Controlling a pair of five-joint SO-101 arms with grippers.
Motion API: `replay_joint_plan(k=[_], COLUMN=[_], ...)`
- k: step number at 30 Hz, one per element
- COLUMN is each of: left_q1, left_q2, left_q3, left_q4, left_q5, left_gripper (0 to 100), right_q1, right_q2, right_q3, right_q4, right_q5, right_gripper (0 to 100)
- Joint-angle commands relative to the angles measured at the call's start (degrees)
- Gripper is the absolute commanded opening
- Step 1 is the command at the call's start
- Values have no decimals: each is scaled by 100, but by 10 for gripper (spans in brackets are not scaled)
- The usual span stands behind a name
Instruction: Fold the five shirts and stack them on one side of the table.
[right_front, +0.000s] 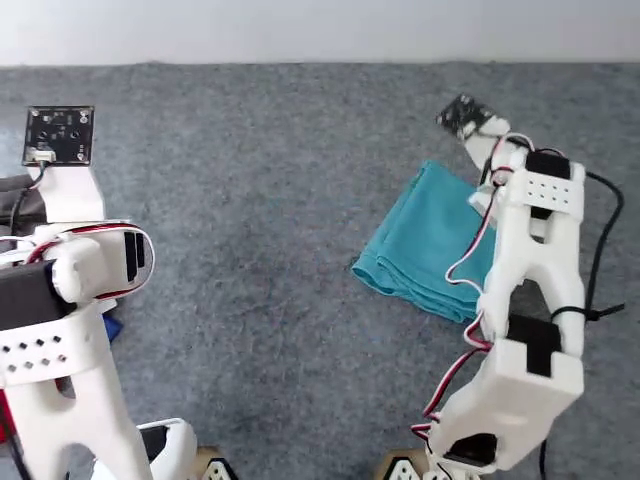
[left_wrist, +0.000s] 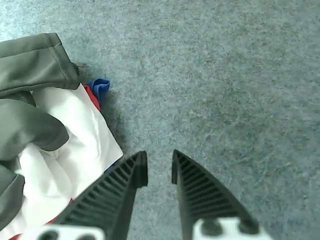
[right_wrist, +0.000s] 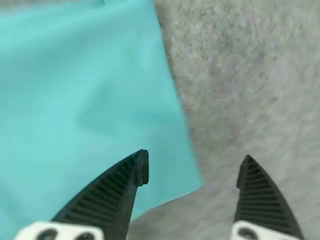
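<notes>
Teal shirt (right_front: 422, 240): lies folded into a flat rectangle on the grey counter (right_front: 250, 190), on the right arm's side and well apart from the other clothing.

Unfolded pile (left_wrist: 55, 150): sits on the left arm's side. A grey-green garment (left_wrist: 30, 65) is on top and a white garment (left_wrist: 85, 145) lies beneath it. A red garment (left_wrist: 93, 96) and a blue garment (left_wrist: 100, 85) show only as edges at the margin.

Step in hand, as judged: one shirt of five is folded and placed, and the four colours in the pile account for those not yet done. The task is at an early stage. The next move calls for lifting one garment off the pile, most readily the grey-green one on top. It would then need to be drawn onto bare counter and spread flat before any fold. Both arms would probably be needed at the corners.

Right tool (right_wrist: 196, 165): the jaws are spread wide with nothing between them. It hangs over a corner of the teal shirt, one jaw above the cloth and the other above bare counter. Contact with either surface cannot be confirmed.

Left tool (left_wrist: 159, 165): the jaws are parted by a narrow gap and hold nothing. It hangs above bare counter just beside the pile, with one jaw near the white garment's edge.
</notes>
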Motion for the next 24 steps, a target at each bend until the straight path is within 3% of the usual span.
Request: replay_joint_plan(k=[1,6,9,17,24], left_q1=[26,18,18,18,18], left_q2=[-53,-53,-53,-70,-53], left_q3=[-31,-31,-40,-40,-40], left_q4=[-97,-105,-105,-97,-105], left_q5=[18,18,9,9,9], left_gripper=[94,94,94,94,94], right_q1=[-567,-1508,-1877,-2519,-3152], right_q2=[-567,-444,-48,1235,1226], right_q3=[-273,-229,-229,-281,-1240], right_q4=[1200,1956,2018,1437,2018], right_q5=[-1029,-2092,-2646,-3815,-4114], right_gripper=[232,3,40,9,9])
